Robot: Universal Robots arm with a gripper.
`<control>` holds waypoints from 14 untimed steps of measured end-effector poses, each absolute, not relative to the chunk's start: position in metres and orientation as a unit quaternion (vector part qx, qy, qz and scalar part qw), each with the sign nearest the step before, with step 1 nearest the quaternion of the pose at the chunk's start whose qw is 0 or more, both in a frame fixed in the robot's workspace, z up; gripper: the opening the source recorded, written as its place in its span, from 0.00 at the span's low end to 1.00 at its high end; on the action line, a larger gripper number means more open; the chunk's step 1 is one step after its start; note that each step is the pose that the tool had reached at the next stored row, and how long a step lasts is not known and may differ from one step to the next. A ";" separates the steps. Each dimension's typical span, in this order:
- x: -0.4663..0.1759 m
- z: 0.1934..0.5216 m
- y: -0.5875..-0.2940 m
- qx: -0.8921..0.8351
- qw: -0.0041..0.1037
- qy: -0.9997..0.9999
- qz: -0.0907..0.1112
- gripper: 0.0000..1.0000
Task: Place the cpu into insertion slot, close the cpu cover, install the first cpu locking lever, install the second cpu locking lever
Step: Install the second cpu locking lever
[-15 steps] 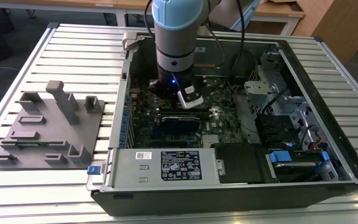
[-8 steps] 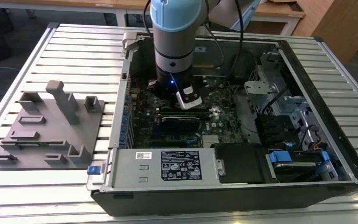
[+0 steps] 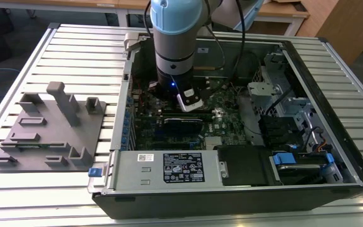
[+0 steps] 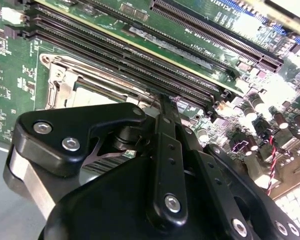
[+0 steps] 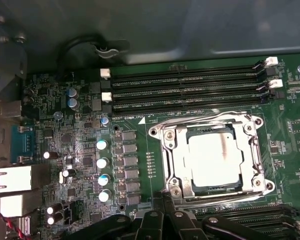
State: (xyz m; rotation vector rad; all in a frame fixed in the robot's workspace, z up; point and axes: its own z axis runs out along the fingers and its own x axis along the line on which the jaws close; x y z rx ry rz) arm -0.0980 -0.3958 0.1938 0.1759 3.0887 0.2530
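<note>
In the first wrist view, the cpu (image 5: 213, 158) is seen lying flat inside the insertion slot (image 5: 165, 150), with its pale silver top facing up. The cpu cover (image 5: 255, 160) is folded down around it, so that the chip shows through the window of the frame. A thin locking lever (image 5: 210, 116) is seen along the side of the socket next to the memory slots (image 5: 185, 90), and another lever (image 5: 225, 199) runs along the opposite side, near the gripper (image 5: 162, 200).

The gripper is placed just beside the socket edge, above the green motherboard (image 5: 65, 145). Its black fingers (image 4: 165, 130) are brought together to a narrow tip in the second wrist view, and nothing is held between them. Whether the tip touches a lever cannot be told.

In the exterior view, the arm (image 3: 175, 47) is lowered into the open computer case (image 3: 232, 189), which is set on a slatted metal table (image 3: 74, 47). A grey fixture block (image 3: 49, 132) lies on the exterior view's left of the case.
</note>
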 end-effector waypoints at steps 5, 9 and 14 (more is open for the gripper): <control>-0.099 0.193 -0.396 0.057 0.019 0.995 0.082 0.11; -0.099 0.193 -0.396 0.057 0.019 0.995 0.080 0.11; -0.099 0.193 -0.396 0.057 0.019 0.995 0.075 0.11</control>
